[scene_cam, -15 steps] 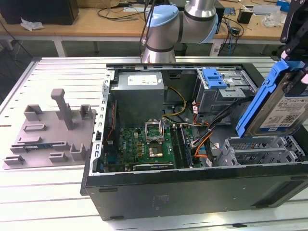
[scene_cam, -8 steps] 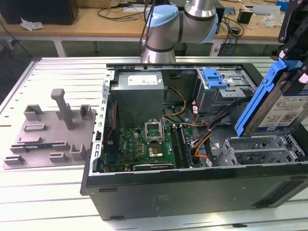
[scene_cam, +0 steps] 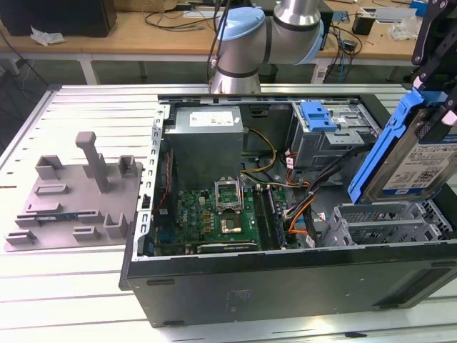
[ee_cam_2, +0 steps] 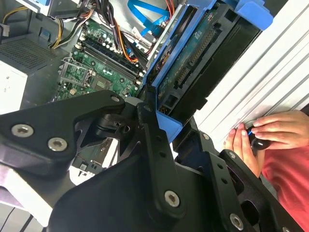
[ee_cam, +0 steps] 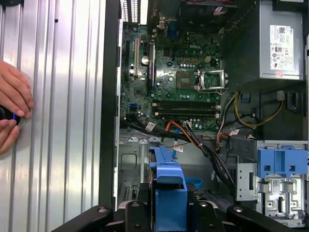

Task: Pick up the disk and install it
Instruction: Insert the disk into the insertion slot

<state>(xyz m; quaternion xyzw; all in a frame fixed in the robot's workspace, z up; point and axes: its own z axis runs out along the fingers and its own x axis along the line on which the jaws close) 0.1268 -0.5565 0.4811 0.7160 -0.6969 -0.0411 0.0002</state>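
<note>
Disk: the disk (scene_cam: 418,153) hangs in the air at the exterior view's right, above the open computer case (scene_cam: 285,289). It is silver with a white-and-blue label and a blue carrier frame.
Disk direction: the long axis stands steeply and leans, with the lower end toward the exterior view's left and the upper end toward its right. The label face is turned to the exterior camera. The second wrist view shows its green circuit-board side (ee_cam_2: 193,55).
Gripper: the black gripper (scene_cam: 437,86) comes down from above and pinches the disk by its upper end. In the first wrist view its fingers (ee_cam: 199,209) press on both sides of the blue frame (ee_cam: 169,186).
Drive bays: grey metal bays (scene_cam: 378,223) lie just under the disk's lower end. Whether they touch cannot be told.
Case: it lies on its side with the cover off, on a ribbed metal table (scene_cam: 71,304).
Hand: a person's hand (ee_cam: 14,94) rests on the table beside the case, over a small dark object.
Motherboard: the green motherboard (scene_cam: 221,214) sits mid-case.
Drive cage: a grey drive cage with a blue latch (scene_cam: 318,116) lies beyond the bays.
Power supply: a grey box with a white sticker (scene_cam: 207,136) sits at the far wall.
Fixture: a grey moulded tray (scene_cam: 78,193) lies on the table, at the exterior view's left.
Arm: the arm (scene_cam: 268,36), silver and pale blue, rises behind the case.
Bench: a wooden bench (scene_cam: 143,28) holds cables, farthest back.
</note>
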